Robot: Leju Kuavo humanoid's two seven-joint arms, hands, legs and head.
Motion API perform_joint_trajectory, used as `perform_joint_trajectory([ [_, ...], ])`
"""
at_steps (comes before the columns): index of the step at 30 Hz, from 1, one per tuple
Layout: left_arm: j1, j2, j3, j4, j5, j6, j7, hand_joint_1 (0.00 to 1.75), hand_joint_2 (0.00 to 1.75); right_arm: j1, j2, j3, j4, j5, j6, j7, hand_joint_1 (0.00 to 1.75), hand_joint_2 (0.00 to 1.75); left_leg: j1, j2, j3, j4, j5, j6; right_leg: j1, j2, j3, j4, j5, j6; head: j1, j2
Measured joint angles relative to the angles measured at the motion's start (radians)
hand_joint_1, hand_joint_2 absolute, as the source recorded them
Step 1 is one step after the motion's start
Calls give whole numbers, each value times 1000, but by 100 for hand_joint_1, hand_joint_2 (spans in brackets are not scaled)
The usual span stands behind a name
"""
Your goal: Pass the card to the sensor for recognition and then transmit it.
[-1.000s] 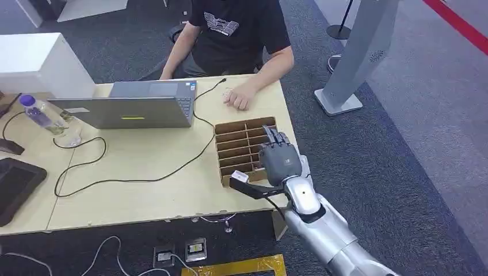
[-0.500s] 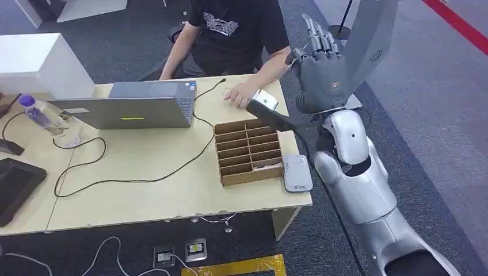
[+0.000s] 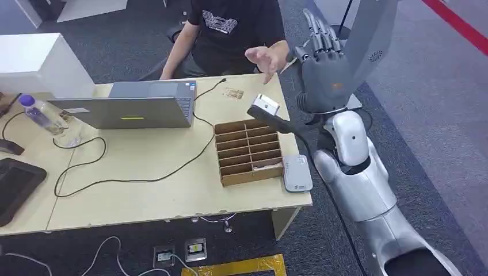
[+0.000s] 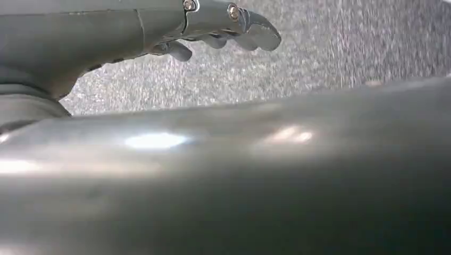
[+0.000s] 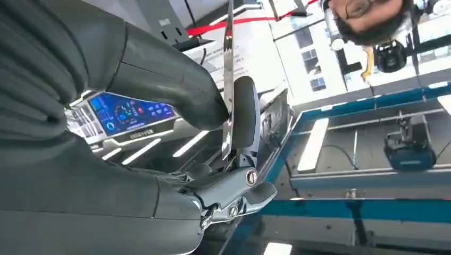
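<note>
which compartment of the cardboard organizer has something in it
The right-hand compartment of the row nearest the robot in the cardboard organizer: a pale card lies there; the others look empty.

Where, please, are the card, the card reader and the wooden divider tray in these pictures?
card [image 3: 266,104], head view, on its white face.
card reader [image 3: 297,172], head view, on its grey top near the table edge.
wooden divider tray [image 3: 248,176], head view, on its front wall.

Dark grey carpet, red stripe at far corner. Pale wooden desk; white cabinet beside. Grey stand on carpet.
</note>
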State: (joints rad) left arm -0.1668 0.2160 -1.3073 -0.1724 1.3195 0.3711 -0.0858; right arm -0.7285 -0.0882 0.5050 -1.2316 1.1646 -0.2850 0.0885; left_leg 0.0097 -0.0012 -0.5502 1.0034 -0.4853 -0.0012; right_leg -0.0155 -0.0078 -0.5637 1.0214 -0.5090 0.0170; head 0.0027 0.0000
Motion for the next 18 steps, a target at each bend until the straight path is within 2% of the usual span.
perform_joint_trajectory([
  [5,-2,-10,0,0,-3,15,-2,0,0,-67,37,31,207,31,-8,-38,175,175,0,-2,-1,0,0,0,0,-3,0,0,0,0,0,0],
  [11,-10,-14,-2,0,-24,8,2,0,0,-144,70,72,464,32,45,-54,175,175,0,-3,-1,0,1,-1,0,-4,0,0,0,0,1,0],
  [18,-10,-16,-2,0,-24,8,13,0,0,-180,86,103,624,37,45,-56,175,175,0,-3,-1,0,1,-1,0,-4,0,0,0,0,0,0],
])
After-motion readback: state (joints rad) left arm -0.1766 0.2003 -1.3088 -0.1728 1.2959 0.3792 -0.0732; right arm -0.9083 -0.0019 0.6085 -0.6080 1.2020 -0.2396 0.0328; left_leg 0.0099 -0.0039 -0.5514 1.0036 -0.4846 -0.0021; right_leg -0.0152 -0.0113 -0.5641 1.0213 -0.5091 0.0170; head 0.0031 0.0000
